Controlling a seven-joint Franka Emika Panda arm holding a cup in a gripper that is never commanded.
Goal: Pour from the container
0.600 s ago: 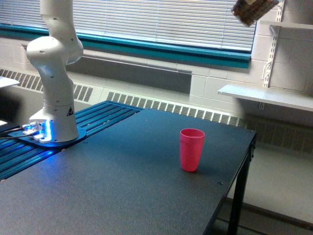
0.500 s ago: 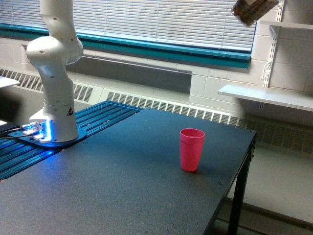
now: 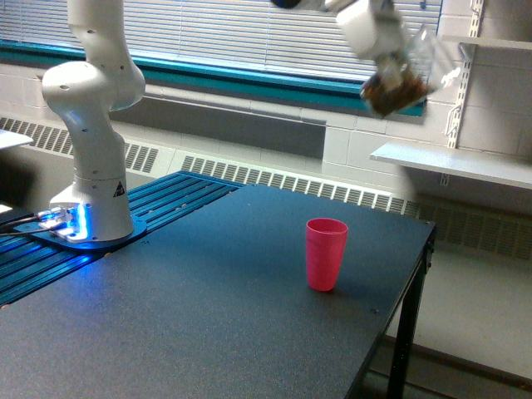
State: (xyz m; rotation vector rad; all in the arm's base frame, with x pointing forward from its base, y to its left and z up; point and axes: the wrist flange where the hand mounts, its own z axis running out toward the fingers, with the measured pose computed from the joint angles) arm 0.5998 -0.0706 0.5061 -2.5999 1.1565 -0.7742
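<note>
High in the exterior view, the blurred white claw (image 3: 397,62) is seen clenched around the small clear plastic container (image 3: 401,79) with brown granular bits inside; the container is held tilted in the air, above and to the exterior view's right of the upright pink plastic cup (image 3: 326,253). The cup is borne by the dark tabletop (image 3: 208,316), well apart from the white robot base (image 3: 91,158).

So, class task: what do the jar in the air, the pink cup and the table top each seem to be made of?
Jar: likely clear plastic, since brown bits show through its wall, though it is blurred. Pink cup: opaque plastic with a smooth matte look. Table top: a dark, finely speckled matte surface, possibly laminate; the exact material is unclear.
</note>
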